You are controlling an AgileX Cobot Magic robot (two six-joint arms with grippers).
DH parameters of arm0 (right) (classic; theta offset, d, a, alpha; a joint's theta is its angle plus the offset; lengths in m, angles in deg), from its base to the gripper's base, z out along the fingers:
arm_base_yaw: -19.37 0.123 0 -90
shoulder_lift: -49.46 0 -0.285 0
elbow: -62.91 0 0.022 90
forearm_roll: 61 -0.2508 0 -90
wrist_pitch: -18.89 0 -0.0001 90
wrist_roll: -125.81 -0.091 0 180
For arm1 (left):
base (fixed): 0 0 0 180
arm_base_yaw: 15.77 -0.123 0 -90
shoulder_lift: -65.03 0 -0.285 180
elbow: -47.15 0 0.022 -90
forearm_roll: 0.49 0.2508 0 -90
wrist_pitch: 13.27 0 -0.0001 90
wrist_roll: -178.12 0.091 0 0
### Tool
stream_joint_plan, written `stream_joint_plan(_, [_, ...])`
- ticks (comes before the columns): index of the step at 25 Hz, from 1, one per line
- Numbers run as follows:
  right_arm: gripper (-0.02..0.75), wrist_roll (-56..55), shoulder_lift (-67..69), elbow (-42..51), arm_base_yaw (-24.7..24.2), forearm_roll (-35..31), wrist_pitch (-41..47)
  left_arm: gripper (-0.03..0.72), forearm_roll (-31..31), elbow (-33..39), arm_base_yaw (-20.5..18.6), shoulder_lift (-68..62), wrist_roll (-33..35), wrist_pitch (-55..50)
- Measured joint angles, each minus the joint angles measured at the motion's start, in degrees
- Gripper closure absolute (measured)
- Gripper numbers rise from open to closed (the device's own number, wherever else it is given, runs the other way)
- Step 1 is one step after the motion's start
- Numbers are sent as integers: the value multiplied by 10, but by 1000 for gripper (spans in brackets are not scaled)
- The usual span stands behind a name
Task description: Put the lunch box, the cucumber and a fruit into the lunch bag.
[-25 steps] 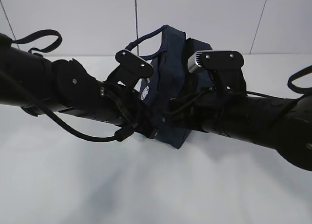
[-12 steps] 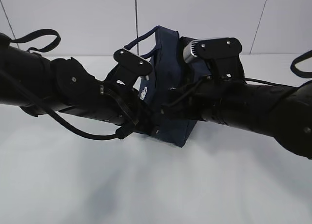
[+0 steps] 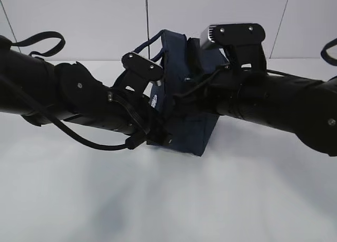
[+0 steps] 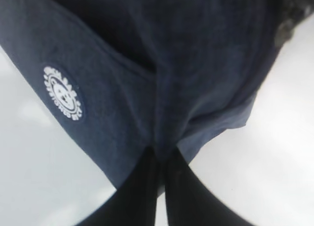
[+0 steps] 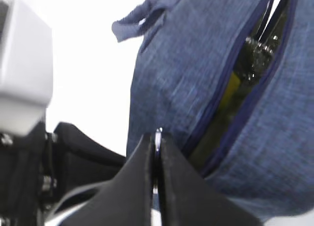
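Observation:
The navy lunch bag (image 3: 184, 129) stands in the middle of the white table between my two arms. My left gripper (image 4: 162, 155) is shut on the fabric at the bag's lower edge, near a white round logo (image 4: 63, 92). My right gripper (image 5: 157, 137) is shut on the metal ring pull (image 5: 157, 131) of the zipper, about halfway up the bag. The zipper gap (image 5: 235, 88) is part open; a yellowish surface and a dark green glossy one show inside it. The lunch box is hidden. In the exterior view the wrists hide both grippers' fingertips.
The white table (image 3: 158, 200) runs out to the front and both sides, with a pale wall behind. A loop handle (image 5: 142, 17) sticks up from the bag's top. My left arm (image 5: 73, 157) lies close under the right gripper. Cables hang off both arms.
My right arm has risen and moved a little left, and the bag's top has shifted left. The left arm has stayed where it was, holding the bag's lower edge.

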Motion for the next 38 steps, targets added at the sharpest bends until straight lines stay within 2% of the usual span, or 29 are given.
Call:
stream_joint_plan(9, [738, 60, -5, -19, 0, -45, 0, 701, -3, 0, 0, 1, 0, 2])
stream_joint_plan(19, [738, 68, -5, -20, 0, -79, -26, 701, -23, 40, 0, 2, 0, 30])
stream_joint_plan(28, [738, 75, -5, -40, -3, -116, -47, 701, -28, 45, 0, 4, 0, 40])
stream_joint_plan(38, [738, 80, 8, -70, -34, -142, -50, 701, -31, 45, 2, 7, 0, 42])
